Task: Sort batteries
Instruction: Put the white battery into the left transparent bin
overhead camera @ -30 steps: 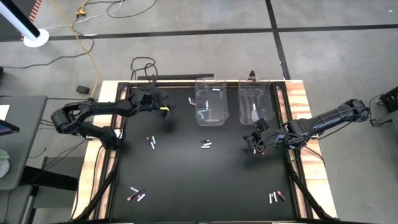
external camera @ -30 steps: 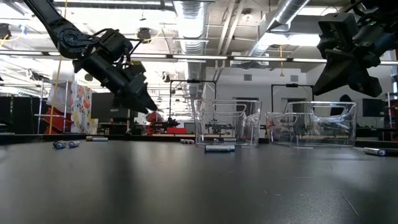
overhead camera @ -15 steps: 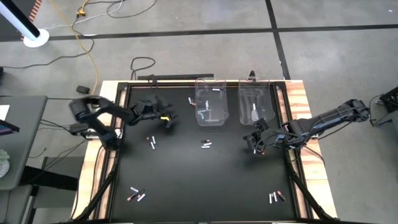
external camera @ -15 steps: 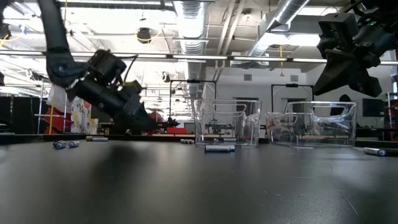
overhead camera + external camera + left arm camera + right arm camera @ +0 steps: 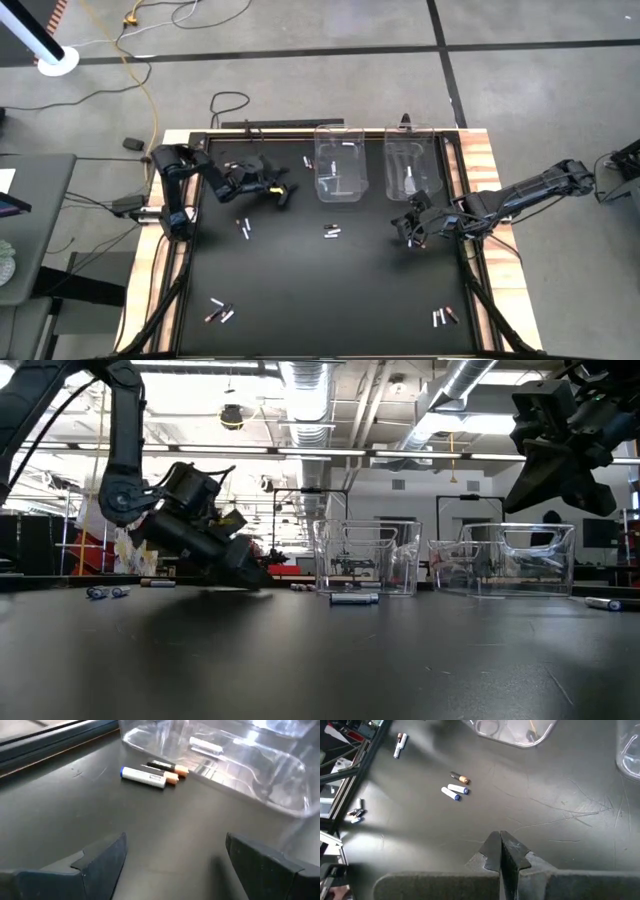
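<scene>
Three batteries (image 5: pixel 152 772) lie side by side just outside the left clear bin (image 5: pixel 338 165), long axes parallel, copper ends toward it, ahead of the left gripper (image 5: pixel 283 191), wide open and empty, while the right gripper (image 5: pixel 411 229) hangs pinched shut, empty.

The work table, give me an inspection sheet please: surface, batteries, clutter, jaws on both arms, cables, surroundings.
Surface: black mat in a wooden frame; fine scratches show in the right wrist view.
Job's things: batteries lie in small scattered groups, one group of three just outside the left clear bin; a few batteries lie inside that bin and the right clear bin.
Clutter: nothing seen.
Grippers: left gripper low over the mat near that group, jaws open, empty; right gripper raised at the table's right side, jaws shut, holding nothing.
Cables: yellow cable and black cable on the floor behind the table.
Surroundings: concrete floor; workshop with ceiling ducts.
</scene>
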{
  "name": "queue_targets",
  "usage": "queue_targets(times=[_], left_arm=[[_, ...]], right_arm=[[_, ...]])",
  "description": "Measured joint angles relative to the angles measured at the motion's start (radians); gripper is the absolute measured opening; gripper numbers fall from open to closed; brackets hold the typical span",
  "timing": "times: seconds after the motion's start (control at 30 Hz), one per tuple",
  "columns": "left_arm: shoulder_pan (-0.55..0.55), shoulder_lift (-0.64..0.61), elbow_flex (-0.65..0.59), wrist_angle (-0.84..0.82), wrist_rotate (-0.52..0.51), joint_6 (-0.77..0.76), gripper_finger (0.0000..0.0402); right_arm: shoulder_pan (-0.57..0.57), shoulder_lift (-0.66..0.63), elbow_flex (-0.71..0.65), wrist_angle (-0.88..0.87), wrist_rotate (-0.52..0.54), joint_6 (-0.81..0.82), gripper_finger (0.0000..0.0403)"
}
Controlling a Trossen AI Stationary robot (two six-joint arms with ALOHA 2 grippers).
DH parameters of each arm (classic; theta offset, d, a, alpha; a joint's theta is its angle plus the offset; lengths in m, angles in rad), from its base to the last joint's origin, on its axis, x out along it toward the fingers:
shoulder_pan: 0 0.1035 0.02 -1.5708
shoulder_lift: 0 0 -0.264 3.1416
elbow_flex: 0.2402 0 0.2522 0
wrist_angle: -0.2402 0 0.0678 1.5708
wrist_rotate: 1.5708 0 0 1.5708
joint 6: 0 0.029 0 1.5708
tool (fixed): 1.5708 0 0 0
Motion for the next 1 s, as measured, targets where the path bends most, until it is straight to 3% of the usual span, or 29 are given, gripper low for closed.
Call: queue_targets(times=[0.17,0.37,1.0], left_arm=[[0.0,-0.045,0.052,-0.143,-0.021,-0.108,0.033],[-0.001,-0.088,0.14,-0.393,-0.028,-0.059,0.032],[-0.052,-0.087,0.345,-0.81,-0.154,-0.019,0.0311]], right_arm=[[0.0,0.0,0.0,0.001,0.0,0.007,0.0017],[0.0,0.0,0.0,0.0,0.0,0.008,0.0017],[0.0,0.0,0.0,0.0,0.001,0.002,0.0017]])
